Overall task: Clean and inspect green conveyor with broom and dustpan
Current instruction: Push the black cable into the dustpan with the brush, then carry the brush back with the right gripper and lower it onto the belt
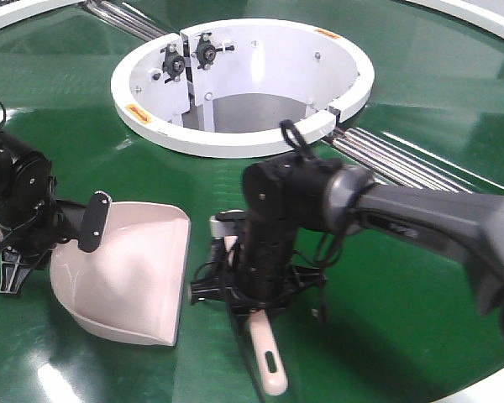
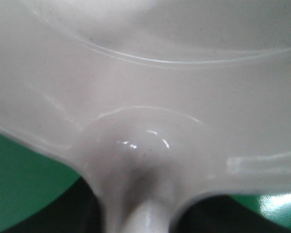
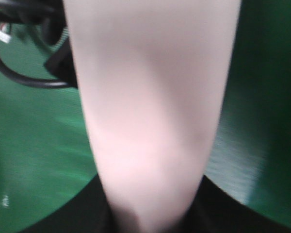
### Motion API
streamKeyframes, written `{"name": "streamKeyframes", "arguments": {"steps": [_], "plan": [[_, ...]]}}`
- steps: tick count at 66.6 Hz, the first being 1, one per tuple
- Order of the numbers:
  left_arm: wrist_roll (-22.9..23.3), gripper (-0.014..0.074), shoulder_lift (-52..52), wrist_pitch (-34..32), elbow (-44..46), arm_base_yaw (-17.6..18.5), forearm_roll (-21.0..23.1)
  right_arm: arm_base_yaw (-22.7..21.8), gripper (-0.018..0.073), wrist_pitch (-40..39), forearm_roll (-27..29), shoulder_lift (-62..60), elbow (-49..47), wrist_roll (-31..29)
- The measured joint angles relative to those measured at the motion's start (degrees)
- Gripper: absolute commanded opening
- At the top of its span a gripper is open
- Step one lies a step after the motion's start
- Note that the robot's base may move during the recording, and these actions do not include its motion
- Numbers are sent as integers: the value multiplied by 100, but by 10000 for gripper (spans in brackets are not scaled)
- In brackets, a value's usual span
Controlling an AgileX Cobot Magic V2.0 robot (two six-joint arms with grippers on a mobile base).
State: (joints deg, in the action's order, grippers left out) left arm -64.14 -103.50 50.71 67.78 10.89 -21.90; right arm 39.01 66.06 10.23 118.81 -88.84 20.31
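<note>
Exterior front-facing view, left to right: left gripper (image 1: 74, 233) at the near left, closed on the rear of the dustpan (image 1: 128, 281); the left wrist view shows the pan's handle root (image 2: 146, 194) running back between dark jaws, so we read a firm hold. Pan sits tilted on the green conveyor (image 1: 403, 327), flat lip turned right toward the broom (image 1: 266, 353). Pan interior: no debris that we can make out, only glare and a few faint specks in the wrist view. Right gripper (image 1: 254, 290) is just beside the lip, clamped around the broom; its slotted handle pokes out toward the near edge, bristles hidden under the wrist. Right wrist view shows the pale broom body (image 3: 150, 97) filling the frame between the jaws. Far centre: white rim (image 1: 235, 144), an open well, nothing loose visible inside; steel rollers (image 1: 395, 158) run off to the right. Our judgement: both tools are in hand and brought together, sweeping is under way or about to begin; belt shows a black cable beside the broom, and inspection of the rest remains.
</note>
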Motion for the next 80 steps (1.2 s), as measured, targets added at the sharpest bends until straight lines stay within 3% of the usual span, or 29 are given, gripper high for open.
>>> {"name": "streamKeyframes", "arguments": {"steps": [16,40,64,80], "plan": [[0,-6,0,-17,0,0,-19,428,8,367,11,641,-1189,-60],[0,-6,0,-17,0,0,-19,820,8,402,551,1154,-2666,-317],[0,-6,0,-17,0,0,-19,699,8,507,-264,893,-2784,-170],[0,-6,0,-17,0,0,-19,386,8,522,-729,276,-2784,-147]]}}
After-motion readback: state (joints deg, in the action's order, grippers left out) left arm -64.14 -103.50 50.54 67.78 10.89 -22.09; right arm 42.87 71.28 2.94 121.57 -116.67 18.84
